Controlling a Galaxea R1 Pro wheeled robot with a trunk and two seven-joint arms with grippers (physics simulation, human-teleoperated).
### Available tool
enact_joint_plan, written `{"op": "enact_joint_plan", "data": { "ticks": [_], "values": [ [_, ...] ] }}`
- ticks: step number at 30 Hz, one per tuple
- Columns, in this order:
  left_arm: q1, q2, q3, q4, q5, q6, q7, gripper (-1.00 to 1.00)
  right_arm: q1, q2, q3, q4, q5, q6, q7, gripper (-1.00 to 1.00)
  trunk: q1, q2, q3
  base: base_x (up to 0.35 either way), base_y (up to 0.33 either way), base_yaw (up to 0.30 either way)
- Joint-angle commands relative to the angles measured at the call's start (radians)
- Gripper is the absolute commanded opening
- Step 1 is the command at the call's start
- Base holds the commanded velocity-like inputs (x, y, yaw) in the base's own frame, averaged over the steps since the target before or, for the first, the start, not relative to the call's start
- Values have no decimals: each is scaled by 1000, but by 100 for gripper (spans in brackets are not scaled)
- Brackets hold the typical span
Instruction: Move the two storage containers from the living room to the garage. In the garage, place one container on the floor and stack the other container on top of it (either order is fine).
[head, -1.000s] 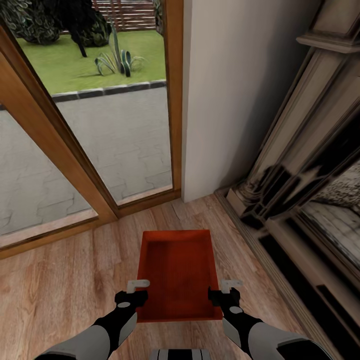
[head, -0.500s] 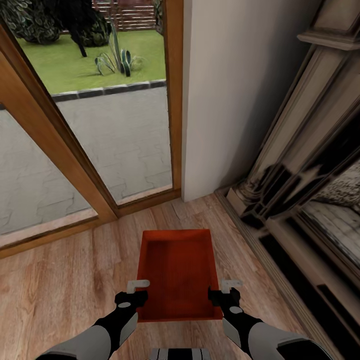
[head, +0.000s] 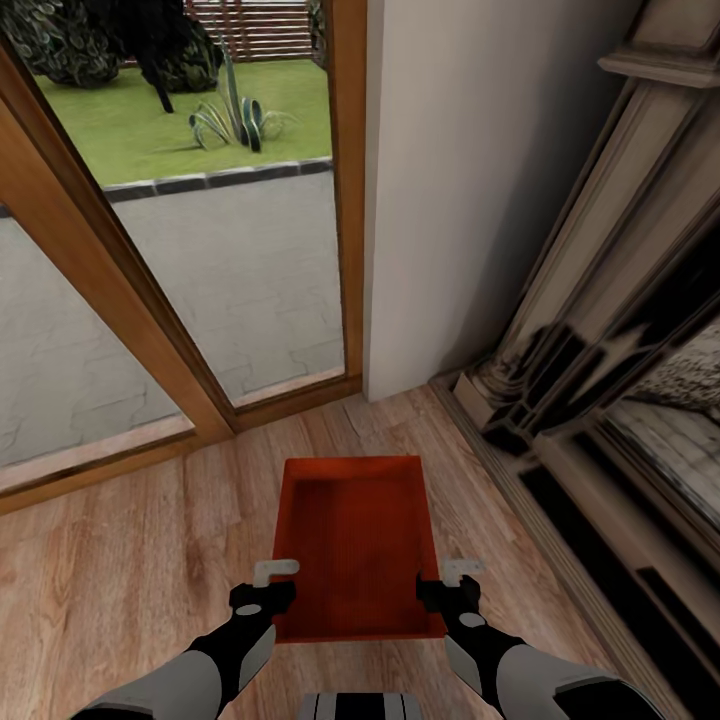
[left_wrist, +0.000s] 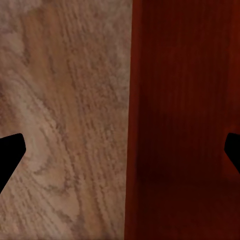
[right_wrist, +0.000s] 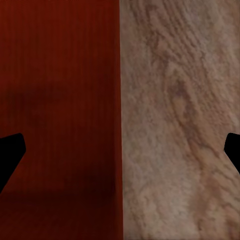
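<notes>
Outside, to the left, a paved patio (head: 230, 270) and a strip of lawn (head: 150, 130) show through the wood-framed glass doors (head: 120, 300), which run at a slant down to the light wood plank floor (head: 120, 570). Right of the doors stands a plain white wall (head: 460, 180), and further right the pale stone fireplace (head: 600, 350) with its dark hearth edge along the boards.

Down on the planks, an orange-red storage container (head: 358, 545) lies flat and open-topped, just short of the door sill. The left gripper (head: 268, 588) sits over its left wall, fingers spread wide with the wall between them and not pinched. In the left wrist view that wall (left_wrist: 131, 120) runs between two dark fingertips (left_wrist: 10, 155). The right gripper (head: 452, 585) straddles the right wall the same way, fingers apart, with the wall's edge (right_wrist: 119, 120) between the two fingertips (right_wrist: 10, 155).
</notes>
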Motion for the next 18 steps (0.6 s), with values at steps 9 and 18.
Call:
{"op": "enact_joint_plan", "data": {
  "ticks": [9, 18],
  "values": [
    [-1, 0, -6, 1, 4, -3, 5, 100, -1, 0, 8, 1, -5, -4, -4, 100, 31, -56, -26, 0, 0, 0],
    [-1, -1, -6, 1, 5, -3, 6, 100, -1, 0, 8, 1, -5, -4, -4, 100, 46, -84, -38, 0, 0, 0]
  ]
}}
